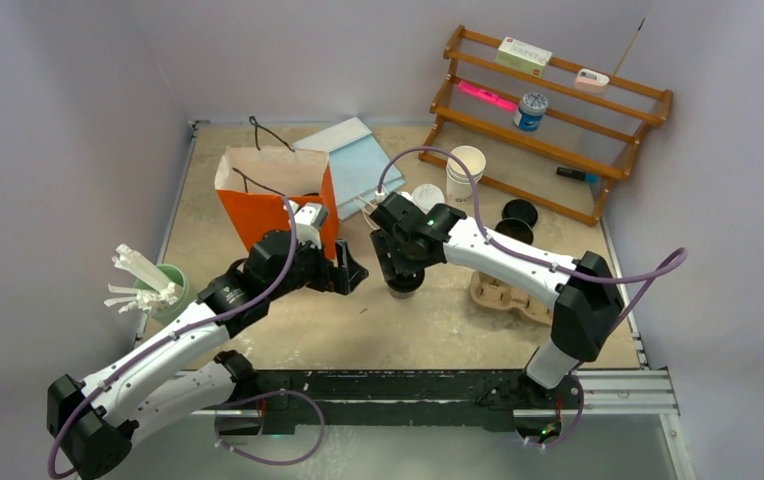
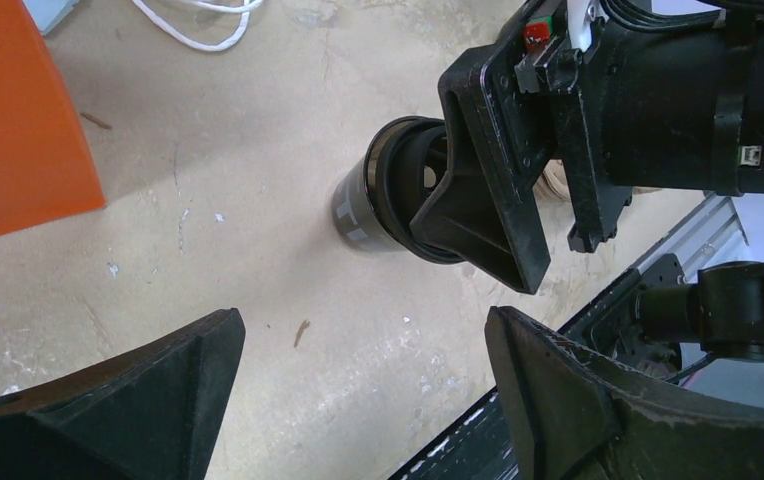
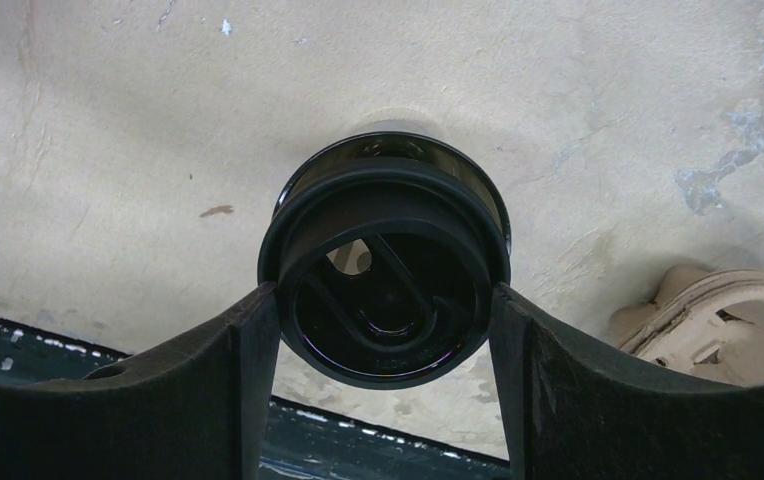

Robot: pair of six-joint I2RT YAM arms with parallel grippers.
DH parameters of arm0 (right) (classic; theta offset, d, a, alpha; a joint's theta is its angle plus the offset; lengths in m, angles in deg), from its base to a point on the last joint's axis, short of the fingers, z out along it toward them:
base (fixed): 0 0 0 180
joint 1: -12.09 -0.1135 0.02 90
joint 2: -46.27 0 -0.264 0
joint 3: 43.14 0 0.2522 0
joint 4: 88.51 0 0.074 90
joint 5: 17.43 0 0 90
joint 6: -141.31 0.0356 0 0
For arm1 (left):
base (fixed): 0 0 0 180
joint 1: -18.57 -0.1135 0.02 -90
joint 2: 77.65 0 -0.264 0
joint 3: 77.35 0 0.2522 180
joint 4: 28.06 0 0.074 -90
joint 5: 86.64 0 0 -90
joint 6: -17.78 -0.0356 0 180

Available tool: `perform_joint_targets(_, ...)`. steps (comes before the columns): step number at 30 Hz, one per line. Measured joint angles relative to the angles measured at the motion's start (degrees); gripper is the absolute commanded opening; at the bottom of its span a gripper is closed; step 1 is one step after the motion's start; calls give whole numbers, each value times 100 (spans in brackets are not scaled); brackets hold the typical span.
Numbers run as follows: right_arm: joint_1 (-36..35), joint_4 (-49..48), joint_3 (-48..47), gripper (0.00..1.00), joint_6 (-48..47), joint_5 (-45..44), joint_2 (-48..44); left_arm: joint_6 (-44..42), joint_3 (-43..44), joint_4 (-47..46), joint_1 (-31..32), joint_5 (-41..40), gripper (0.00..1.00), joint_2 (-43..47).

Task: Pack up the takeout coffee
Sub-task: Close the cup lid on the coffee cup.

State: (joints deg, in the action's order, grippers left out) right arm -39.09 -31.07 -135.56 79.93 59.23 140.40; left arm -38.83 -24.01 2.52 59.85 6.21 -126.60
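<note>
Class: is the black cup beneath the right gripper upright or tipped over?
Upright: the black cup stands base-down on the table, rim toward the right gripper above.

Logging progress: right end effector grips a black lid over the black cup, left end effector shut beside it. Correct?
No: the left wrist view shows the left end effector open beside it; the right end effector grips the black lid over the black cup.
</note>
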Motion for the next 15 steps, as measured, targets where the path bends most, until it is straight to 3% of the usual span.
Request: perform_joint_targets(15, -20, -85, -17, 59, 52, -219, 114, -24, 0, 44, 0, 22, 96, 11)
